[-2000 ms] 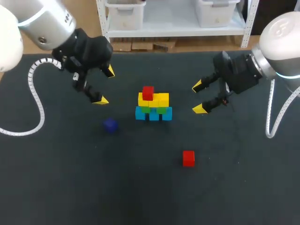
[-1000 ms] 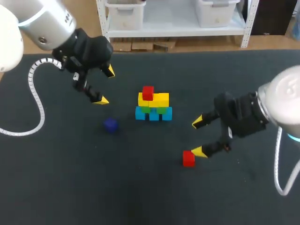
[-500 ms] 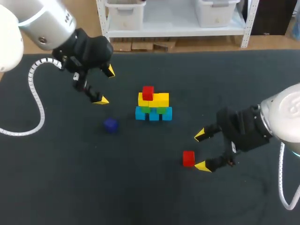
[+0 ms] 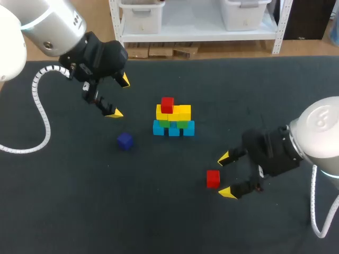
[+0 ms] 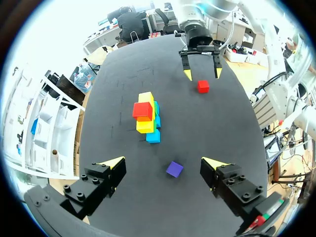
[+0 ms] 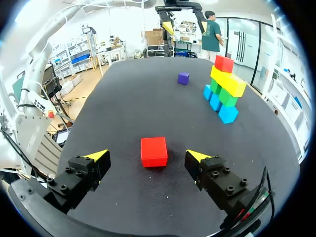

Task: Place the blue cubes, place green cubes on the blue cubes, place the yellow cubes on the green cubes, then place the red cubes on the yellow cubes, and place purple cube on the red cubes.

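Red cube [image 4: 213, 179]: loose on tabletop [image 4: 159, 217], right-front of stack [image 4: 173, 117], well apart. Step, judged: fetching second red. Right pincer [image 4: 226, 175]: spread, just beyond cube from stack; next advance, straddle, clamp. Left pincer [image 4: 118, 96]: spread, empty.

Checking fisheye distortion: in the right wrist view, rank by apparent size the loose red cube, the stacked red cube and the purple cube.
1. loose red cube, nearest the camera
2. stacked red cube
3. purple cube
Nearness likely causes the differences; true sizes unsure.
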Tool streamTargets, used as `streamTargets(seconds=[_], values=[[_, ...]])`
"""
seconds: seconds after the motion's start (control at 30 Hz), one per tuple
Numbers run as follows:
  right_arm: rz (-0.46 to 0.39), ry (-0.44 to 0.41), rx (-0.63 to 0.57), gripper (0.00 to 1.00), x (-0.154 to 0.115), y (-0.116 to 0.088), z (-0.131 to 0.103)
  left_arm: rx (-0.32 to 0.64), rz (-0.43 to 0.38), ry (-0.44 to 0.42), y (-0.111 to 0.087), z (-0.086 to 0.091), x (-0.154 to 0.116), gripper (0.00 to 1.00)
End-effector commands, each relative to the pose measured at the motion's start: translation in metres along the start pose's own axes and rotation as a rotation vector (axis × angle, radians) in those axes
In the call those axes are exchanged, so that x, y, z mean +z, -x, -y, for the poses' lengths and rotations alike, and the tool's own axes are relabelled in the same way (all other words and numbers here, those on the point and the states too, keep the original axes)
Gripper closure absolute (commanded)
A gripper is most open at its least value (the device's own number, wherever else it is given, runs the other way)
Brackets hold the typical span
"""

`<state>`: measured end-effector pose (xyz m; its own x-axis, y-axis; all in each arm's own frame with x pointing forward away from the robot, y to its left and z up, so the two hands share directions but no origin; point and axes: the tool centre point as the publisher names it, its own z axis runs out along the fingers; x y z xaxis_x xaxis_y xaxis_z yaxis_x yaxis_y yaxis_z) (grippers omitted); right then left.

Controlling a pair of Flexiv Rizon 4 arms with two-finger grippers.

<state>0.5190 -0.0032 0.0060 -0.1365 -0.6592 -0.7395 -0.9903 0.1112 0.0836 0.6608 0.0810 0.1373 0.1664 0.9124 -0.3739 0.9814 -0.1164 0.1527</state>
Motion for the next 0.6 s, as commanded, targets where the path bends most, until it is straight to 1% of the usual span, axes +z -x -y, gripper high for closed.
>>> streamTargets(seconds=[0.03, 0.13, 0.17, 0.2, 0.23, 0.4, 0.5, 0.6], values=[[0.012, 0.007, -0.001, 0.32, 0.0101, -0.0017, 0.0035, 0.003, 0.005, 0.002, -0.0017, 0.0007, 0.0000, 0.00], [0.013, 0.010, -0.002, 0.31, 0.0126, -0.0016, 0.0032, 0.003, 0.005, 0.002, -0.0017, 0.0007, 0.0000, 0.00], [0.013, 0.011, -0.002, 0.35, 0.0131, -0.0015, 0.0033, 0.003, 0.005, 0.002, -0.0017, 0.0007, 0.0000, 0.00], [0.013, 0.012, -0.003, 0.46, 0.0135, -0.0014, 0.0034, 0.003, 0.005, 0.002, -0.0017, 0.0007, 0.0000, 0.00], [0.013, 0.012, -0.004, 0.51, 0.0139, -0.0013, 0.0038, 0.003, 0.005, 0.002, -0.0017, 0.0007, 0.0000, 0.00], [0.012, 0.018, -0.005, 0.52, 0.0178, -0.0012, 0.0054, 0.003, 0.005, 0.002, -0.0017, 0.0007, 0.0000, 0.00], [0.011, 0.022, -0.007, 0.56, 0.0191, -0.0008, 0.0056, 0.003, 0.005, 0.002, -0.0017, 0.0007, 0.0000, 0.00], [0.010, 0.024, -0.007, 0.75, 0.0197, -0.0006, 0.0060, 0.003, 0.005, 0.002, -0.0017, 0.0007, 0.0000, 0.00]])
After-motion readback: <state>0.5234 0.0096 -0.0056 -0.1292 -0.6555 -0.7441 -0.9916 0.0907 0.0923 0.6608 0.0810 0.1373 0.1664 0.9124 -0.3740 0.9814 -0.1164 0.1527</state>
